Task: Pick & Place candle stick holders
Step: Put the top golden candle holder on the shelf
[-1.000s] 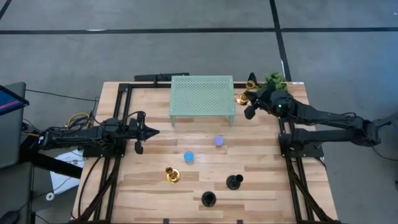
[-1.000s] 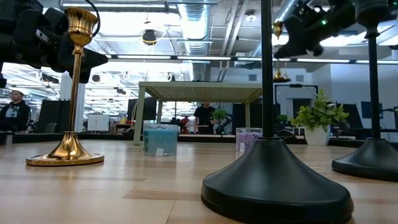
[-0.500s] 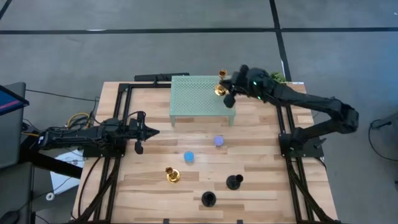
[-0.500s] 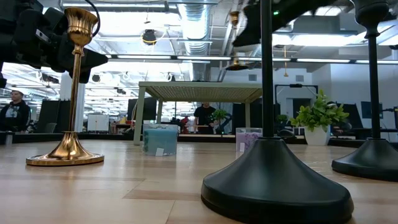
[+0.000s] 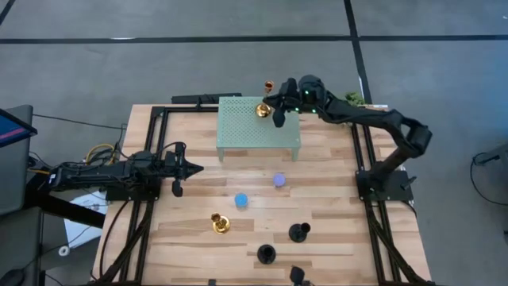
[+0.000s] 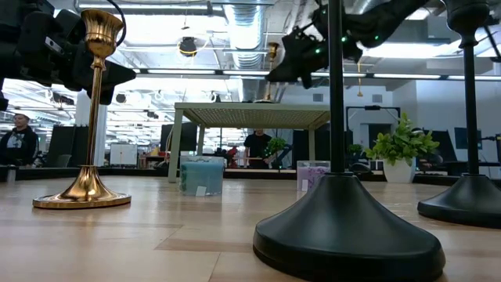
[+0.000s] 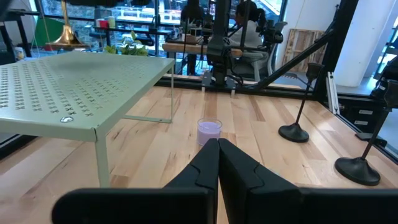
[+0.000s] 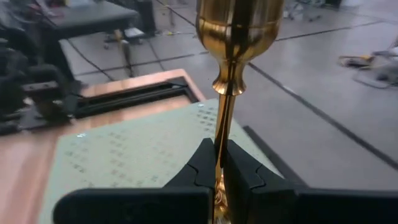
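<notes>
Wooden table [image 5: 190, 214] carries a green stand [image 5: 255, 127] and 5 candle holders [image 5: 220, 223].

The worktop [image 5: 198, 206] is pale wood in planks, smooth with a light sheen, framed by matt black metal rails [image 5: 155, 151]. The stand [image 5: 258, 123] looks like painted sheet metal, pale green, matt and perforated all over. The gold candle stick holder [image 8: 233, 37] pinched in the right hand [image 8: 219, 163] is polished metal, mirror-bright; a second gold candle stick holder [image 6: 88, 110] has the same gloss. The black candle stick holders [image 6: 344, 227] have a smooth satin finish. The purple cylinder [image 7: 209, 130] seems translucent and frosted. Both hands are matt black plastic.
</notes>
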